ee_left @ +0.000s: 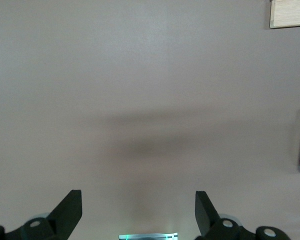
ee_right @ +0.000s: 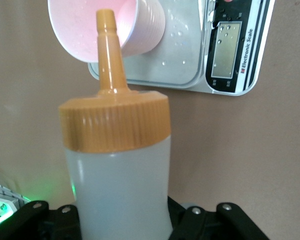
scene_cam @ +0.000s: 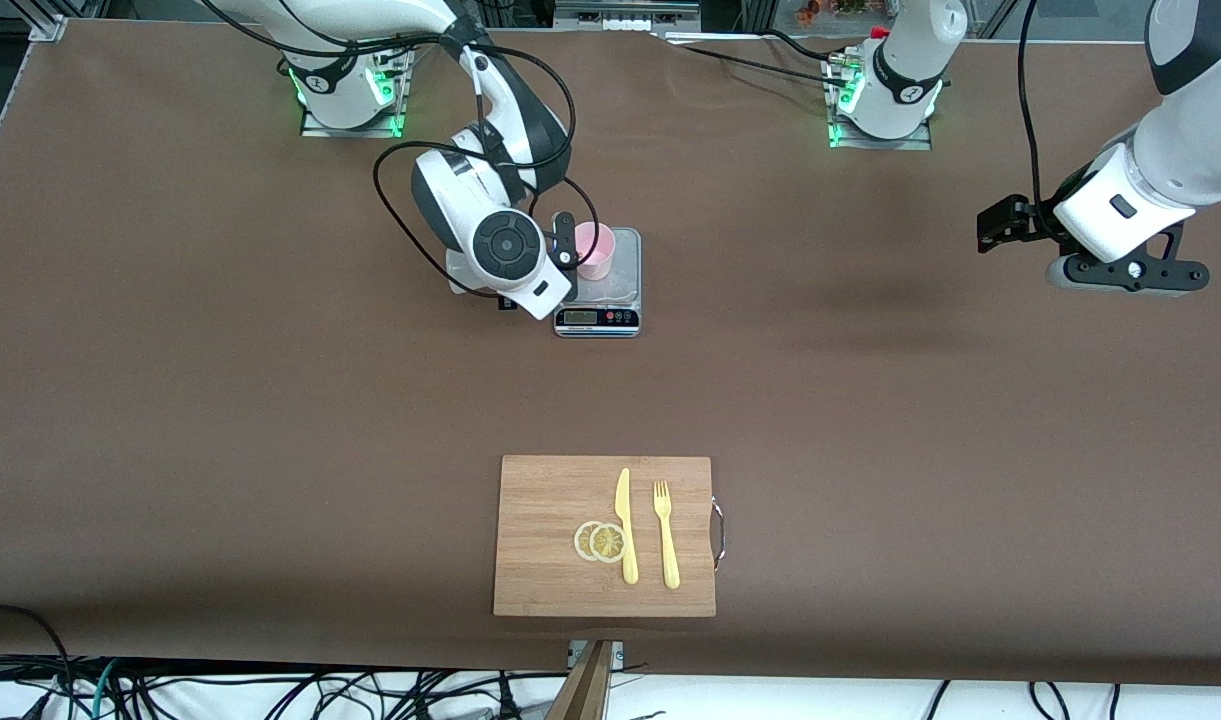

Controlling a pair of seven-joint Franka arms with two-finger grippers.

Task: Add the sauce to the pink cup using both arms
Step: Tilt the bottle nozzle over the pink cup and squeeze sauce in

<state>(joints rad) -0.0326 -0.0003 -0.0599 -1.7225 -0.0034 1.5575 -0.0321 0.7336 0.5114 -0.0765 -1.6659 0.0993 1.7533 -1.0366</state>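
The pink cup stands on a small scale, toward the right arm's end of the table. My right gripper is shut on the sauce bottle, a whitish squeeze bottle with an orange cap. The nozzle points at the cup's mouth, its tip just over the rim. In the front view the right wrist hides most of the bottle. My left gripper waits open and holds nothing, above bare table at the left arm's end.
A wooden cutting board lies near the table's front edge, carrying a yellow knife, a yellow fork and two lemon slices. Water drops dot the scale's platform. The scale's display faces the front camera.
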